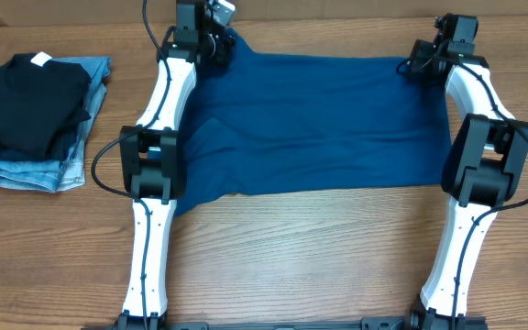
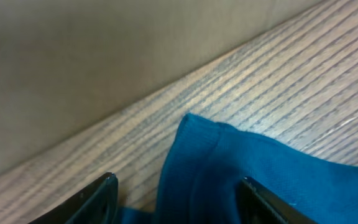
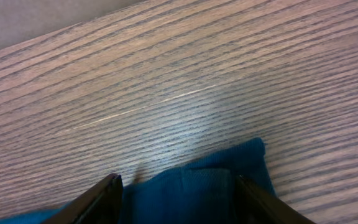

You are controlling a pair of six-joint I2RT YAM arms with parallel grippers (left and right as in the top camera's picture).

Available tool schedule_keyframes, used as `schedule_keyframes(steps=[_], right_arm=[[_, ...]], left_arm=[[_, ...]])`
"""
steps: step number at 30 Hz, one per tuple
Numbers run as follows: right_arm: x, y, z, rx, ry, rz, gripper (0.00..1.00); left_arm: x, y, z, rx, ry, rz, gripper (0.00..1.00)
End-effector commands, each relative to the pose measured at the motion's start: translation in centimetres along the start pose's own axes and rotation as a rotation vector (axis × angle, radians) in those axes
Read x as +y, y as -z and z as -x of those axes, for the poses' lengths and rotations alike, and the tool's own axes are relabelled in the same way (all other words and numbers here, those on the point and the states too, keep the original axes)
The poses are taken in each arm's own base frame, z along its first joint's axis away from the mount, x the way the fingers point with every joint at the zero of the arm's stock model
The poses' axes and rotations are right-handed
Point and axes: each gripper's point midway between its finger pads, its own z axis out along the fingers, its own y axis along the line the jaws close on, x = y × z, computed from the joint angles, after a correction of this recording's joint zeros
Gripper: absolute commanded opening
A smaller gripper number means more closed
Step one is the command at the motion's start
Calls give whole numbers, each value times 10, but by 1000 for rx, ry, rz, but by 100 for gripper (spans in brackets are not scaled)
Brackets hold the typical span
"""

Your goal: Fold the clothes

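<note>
The teal-blue clothes (image 1: 319, 119) lie spread flat on the wooden table (image 1: 301, 257) between my two arms. My left gripper (image 1: 211, 44) hovers at the far left corner. In the left wrist view a bunched corner of the clothes (image 2: 260, 162) lies between the jaws of the left gripper (image 2: 179, 199), which stand apart with bare wood showing beside the left finger (image 2: 98, 196). At the far right corner is my right gripper (image 1: 418, 64). Seen from its wrist, the right gripper (image 3: 176, 199) is open around a bunched fold near the corner of the clothes (image 3: 197, 186).
A black folded garment (image 1: 30, 96) sits on light-blue jeans (image 1: 26, 170) at the table's left side. The table's far edge meets a beige wall (image 2: 73, 62) just beyond the left gripper. Both arms' white links (image 1: 149, 238) flank the cloth.
</note>
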Motion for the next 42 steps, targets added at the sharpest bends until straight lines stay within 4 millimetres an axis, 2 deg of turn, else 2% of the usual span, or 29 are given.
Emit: schedule_keyframes(steps=[1, 5, 7, 8, 9, 15, 19, 23, 26, 32, 37, 42], right_arm=[[-4, -10, -6, 7, -4, -4, 60], [-5, -13, -11, 16, -5, -5, 53], [-5, -13, -11, 16, -5, -5, 37], [-5, -13, -10, 14, -4, -5, 24], [-5, -13, -10, 13, -4, -5, 4], [-3, -12, -1, -17, -3, 0, 4], [0, -7, 12, -47, -1, 6, 4], [2, -2, 19, -62, 0, 9, 4], [3, 10, 27, -68, 1, 10, 4], [10, 37, 35, -46, 2, 33, 4], [12, 63, 49, -57, 1, 33, 4], [13, 77, 49, -36, 0, 30, 4]], left_arm=[[7, -2, 0, -10, 7, 15, 49], [8, -2, 1, -13, 7, 18, 38], [9, -2, 0, -13, 8, 19, 27], [10, -2, 0, -12, 9, 20, 17], [11, -1, 0, -13, 9, 21, 4], [19, 7, 17, -39, 3, 56, 4], [29, 30, 48, -71, -2, 84, 4], [30, 44, 60, -73, -3, 85, 4], [30, 56, 66, -60, 0, 80, 4], [24, 64, 52, 22, 12, 57, 5], [20, 77, 48, 68, 20, 41, 5], [15, 90, 42, 120, 27, 23, 7]])
